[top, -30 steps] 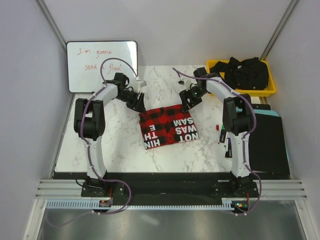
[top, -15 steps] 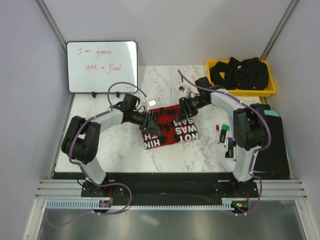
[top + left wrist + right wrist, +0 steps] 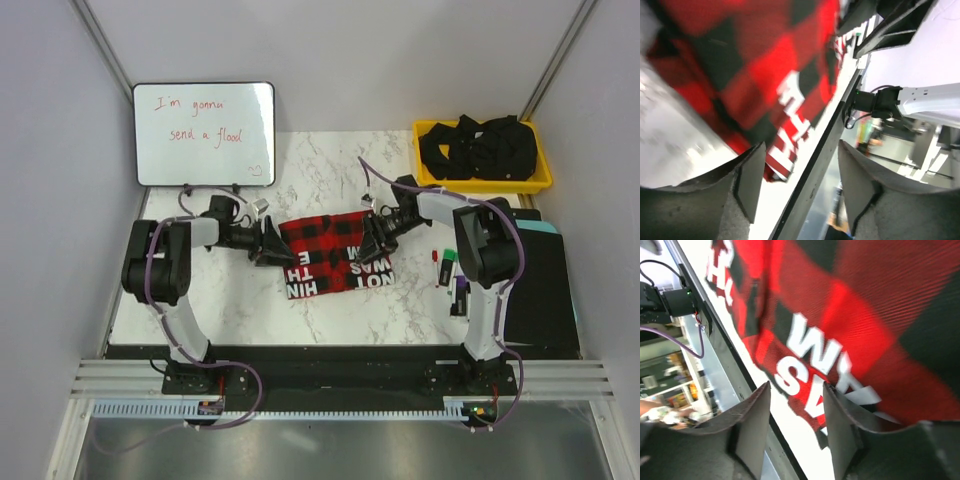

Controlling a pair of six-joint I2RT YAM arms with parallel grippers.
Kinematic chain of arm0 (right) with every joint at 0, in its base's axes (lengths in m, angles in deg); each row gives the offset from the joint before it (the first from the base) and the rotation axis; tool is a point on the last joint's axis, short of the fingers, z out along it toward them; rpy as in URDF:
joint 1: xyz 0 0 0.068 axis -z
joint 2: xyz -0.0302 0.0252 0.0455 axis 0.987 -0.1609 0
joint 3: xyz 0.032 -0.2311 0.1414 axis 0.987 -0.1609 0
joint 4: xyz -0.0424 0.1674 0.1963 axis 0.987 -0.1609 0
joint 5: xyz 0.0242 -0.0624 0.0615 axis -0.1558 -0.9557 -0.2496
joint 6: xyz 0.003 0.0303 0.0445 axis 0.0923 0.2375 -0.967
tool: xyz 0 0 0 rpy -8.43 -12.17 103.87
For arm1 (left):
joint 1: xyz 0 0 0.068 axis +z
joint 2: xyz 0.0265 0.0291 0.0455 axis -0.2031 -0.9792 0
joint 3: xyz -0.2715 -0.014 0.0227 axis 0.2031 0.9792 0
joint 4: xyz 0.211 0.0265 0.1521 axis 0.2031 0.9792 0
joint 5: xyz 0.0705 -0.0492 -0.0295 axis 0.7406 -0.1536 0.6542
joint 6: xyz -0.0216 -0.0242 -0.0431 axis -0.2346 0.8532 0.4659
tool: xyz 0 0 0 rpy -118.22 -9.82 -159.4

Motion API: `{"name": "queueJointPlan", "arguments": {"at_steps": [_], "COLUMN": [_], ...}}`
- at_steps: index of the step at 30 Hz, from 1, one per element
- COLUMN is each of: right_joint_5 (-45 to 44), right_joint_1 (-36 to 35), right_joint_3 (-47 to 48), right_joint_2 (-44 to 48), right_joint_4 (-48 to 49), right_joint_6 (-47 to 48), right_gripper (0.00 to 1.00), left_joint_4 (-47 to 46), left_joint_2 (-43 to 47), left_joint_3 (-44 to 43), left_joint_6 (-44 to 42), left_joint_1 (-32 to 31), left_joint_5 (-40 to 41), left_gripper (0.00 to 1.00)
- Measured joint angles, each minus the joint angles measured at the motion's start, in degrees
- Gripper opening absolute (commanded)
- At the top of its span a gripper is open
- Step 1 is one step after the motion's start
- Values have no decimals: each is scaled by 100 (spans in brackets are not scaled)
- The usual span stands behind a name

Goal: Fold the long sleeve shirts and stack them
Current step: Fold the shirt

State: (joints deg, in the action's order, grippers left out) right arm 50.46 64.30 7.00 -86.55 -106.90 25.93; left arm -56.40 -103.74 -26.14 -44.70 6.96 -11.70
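Both arms reach low, left claw [image 3: 271, 243] and right claw [image 3: 372, 240] spread, flanking the shirt [image 3: 325, 243].

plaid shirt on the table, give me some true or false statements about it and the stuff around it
1. The red-and-black shirt lies folded on the marble table. True.
2. The left claw is at the shirt's right edge. False: it is at the left edge, and the right claw is at the right edge.
3. The yellow bin holds black cloth. True.
4. The whiteboard is blank. False: it has red handwriting on it.
5. White lettering shows on the shirt. True.
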Motion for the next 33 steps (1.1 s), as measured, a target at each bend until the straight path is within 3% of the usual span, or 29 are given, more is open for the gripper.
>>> {"name": "queueJointPlan", "arguments": {"at_steps": [3,7,13,17,19,21,24,25,29,33], "right_joint_5": [-92,-457,-1397,-2061,-2358,-2656,-2931,-3038,-3080,-2754], "right_joint_1": [-15,61,26,-297,-494,-706,-944,-1038,-1521,-1912], "right_joint_3": [127,1165,3121,3298,3307,3442,3869,3958,3941,3086], "right_joint_2": [308,387,-284,-791,-1071,-1434,-1615,-1659,-1663,-1091], "right_joint_4": [-151,-459,-826,-1060,-1137,-1231,-1263,-1147,-321,697], "right_joint_6": [57,389,981,1270,1405,1591,1928,2116,3093,3672], "right_gripper": [61,57,55,49,38,30,31,34,71,74], "left_joint_4": [236,824,1740,2133,2201,2291,2144,1943,1099,592], "left_joint_2": [820,1261,472,-170,-275,-282,-229,-140,560,1261], "left_joint_3": [127,-643,-2428,-3501,-3644,-3622,-3300,-2994,-1298,-343], "left_joint_6": [-195,-680,-1908,-2452,-2542,-2564,-2457,-2310,-1239,-442], "left_joint_1": [114,142,164,164,164,164,208,240,767,1342], "left_joint_5": [142,863,1482,1558,1554,1556,1499,1451,1283,1307], "left_gripper": [74,79,83,83,82,81,79,79,76,69]}}
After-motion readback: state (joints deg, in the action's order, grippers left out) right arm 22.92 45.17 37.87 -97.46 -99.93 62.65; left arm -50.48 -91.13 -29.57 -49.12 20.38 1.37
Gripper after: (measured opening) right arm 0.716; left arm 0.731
